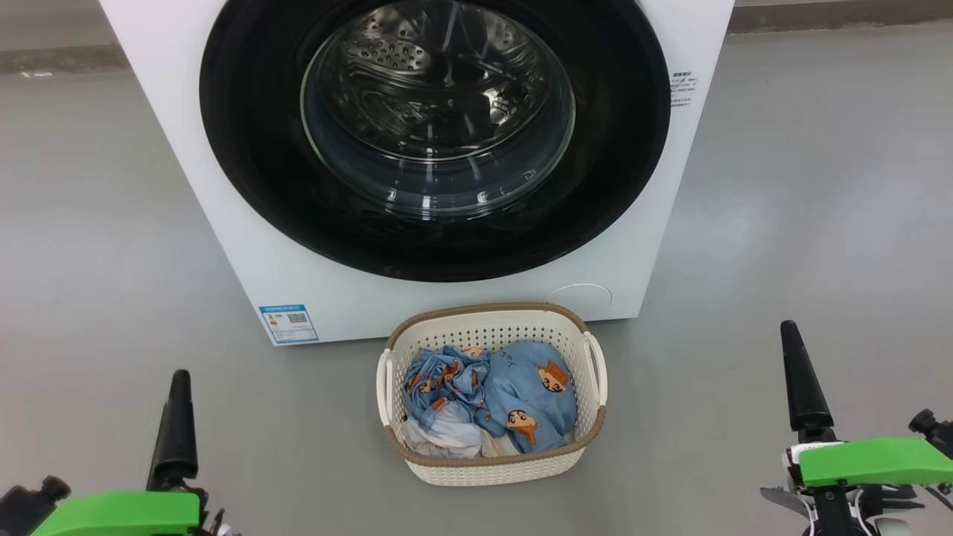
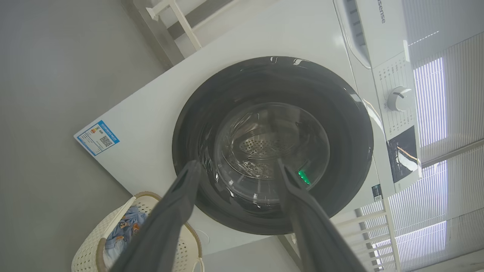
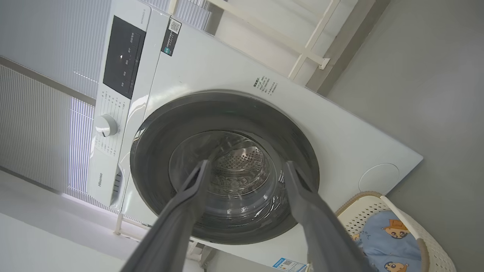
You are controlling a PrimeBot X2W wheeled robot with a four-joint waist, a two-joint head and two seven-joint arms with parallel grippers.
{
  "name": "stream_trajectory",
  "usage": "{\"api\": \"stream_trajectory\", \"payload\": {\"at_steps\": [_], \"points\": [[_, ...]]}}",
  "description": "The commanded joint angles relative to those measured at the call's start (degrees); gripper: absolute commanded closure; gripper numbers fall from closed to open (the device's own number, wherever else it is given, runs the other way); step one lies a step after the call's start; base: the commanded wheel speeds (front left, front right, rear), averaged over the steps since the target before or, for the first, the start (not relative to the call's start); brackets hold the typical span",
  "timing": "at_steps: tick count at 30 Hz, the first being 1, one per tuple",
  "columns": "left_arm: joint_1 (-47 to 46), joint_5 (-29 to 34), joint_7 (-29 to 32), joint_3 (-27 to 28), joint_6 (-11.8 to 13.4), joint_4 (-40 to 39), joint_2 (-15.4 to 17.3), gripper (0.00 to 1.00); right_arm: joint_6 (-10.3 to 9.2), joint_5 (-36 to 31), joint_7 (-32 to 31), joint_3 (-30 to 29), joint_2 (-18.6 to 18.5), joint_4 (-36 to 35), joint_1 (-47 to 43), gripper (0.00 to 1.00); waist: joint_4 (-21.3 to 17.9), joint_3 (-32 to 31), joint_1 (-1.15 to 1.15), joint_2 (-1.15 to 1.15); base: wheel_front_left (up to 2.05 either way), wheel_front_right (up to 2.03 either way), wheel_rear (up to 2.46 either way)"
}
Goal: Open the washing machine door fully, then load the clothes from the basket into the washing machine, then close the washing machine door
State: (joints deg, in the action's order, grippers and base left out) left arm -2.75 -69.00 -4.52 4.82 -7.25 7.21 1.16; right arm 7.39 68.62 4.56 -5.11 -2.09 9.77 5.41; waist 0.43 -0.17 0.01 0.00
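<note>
We note:
- washing machine point(image 1: 298, 286) body: smooth white panel, faint sheen
- washing machine door point(image 1: 435, 141): glossy black rim, clear glass bowl, bright reflections
- drum point(image 1: 417, 67) behind glass: shiny perforated steel
- basket point(image 1: 491, 336), lower centre of frame: matt cream perforated plastic, brown woven-look rim
- clothes point(image 1: 521, 391): soft crumpled printed cloth
- floor point(image 1: 112, 260): smooth grey, matt

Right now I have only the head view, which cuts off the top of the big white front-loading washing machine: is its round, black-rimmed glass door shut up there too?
Observer: Yes. In the left wrist view the washing machine door sits flush on the washing machine along its top rim.
Operator: Each gripper is half cut off here. Open?
Observer: The left gripper is spread open, holding nothing.
Operator: And the right?
Observer: The right gripper is likewise spread and empty.
</note>
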Motion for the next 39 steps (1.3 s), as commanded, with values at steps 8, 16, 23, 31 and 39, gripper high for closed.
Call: {"api": "stream_trajectory", "payload": {"at_steps": [8,16,23,31,39], "points": [[-3.0,9.7,-1.8,0.2,-0.1,-3.4,1.2,0.00,0.06,-7.5,1.8,2.0,-0.6,-2.6,3.3,0.00,0.0,0.3,-0.01,0.00,0.00,0.00,0.00],[-3.2,19.1,-3.3,-1.5,1.4,-4.5,1.3,0.00,0.07,-15.7,3.3,2.4,-0.6,-3.3,4.1,0.00,-0.2,0.5,-0.01,0.00,0.00,0.00,0.00],[-3.4,27.2,-4.5,-3.0,3.1,-5.1,1.4,0.00,0.07,-22.4,4.5,2.9,-0.7,-3.1,4.6,0.00,-0.3,0.7,-0.01,0.00,0.00,0.00,0.00],[-3.4,36.2,-5.8,-4.9,4.5,-5.5,1.5,0.00,0.08,-29.7,5.8,3.3,-0.7,-2.8,5.2,0.00,-0.4,0.7,-0.01,0.00,0.00,0.00,0.00],[-3.5,44.6,-7.2,-7.0,5.8,-4.2,1.5,0.00,0.09,-38.1,7.1,3.6,-0.7,-1.2,5.7,0.00,-0.4,0.9,-0.01,0.00,0.00,0.00,0.00]]}}
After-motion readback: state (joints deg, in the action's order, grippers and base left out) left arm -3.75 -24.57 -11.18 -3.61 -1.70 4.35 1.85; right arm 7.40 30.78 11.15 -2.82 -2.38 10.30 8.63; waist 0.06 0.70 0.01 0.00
